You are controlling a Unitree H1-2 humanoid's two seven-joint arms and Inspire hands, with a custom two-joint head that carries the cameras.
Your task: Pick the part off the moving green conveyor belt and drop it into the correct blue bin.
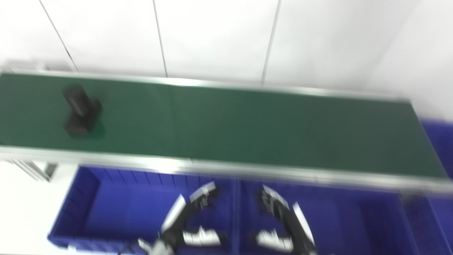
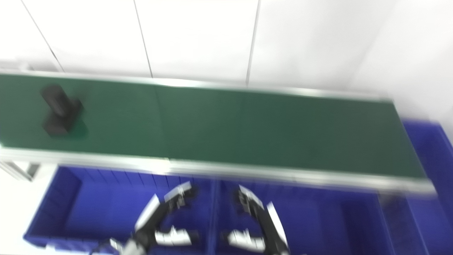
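A black part [image 1: 80, 110] stands on the green conveyor belt [image 1: 247, 127] at its far left; it also shows in the right eye view [image 2: 60, 110]. My left hand [image 1: 189, 221] is open and empty, low over the left blue bin [image 1: 106, 209]. My right hand [image 1: 283, 223] is open and empty, low over the middle blue bin [image 1: 354, 223]. Both hands are in front of the belt, far from the part. The picture is blurred.
A third blue bin [image 1: 439, 141] stands at the belt's right end. A silver rail [image 1: 247, 171] edges the belt's near side. A white panelled wall [image 1: 212, 35] rises behind the belt. A white tabletop lies left of the bins.
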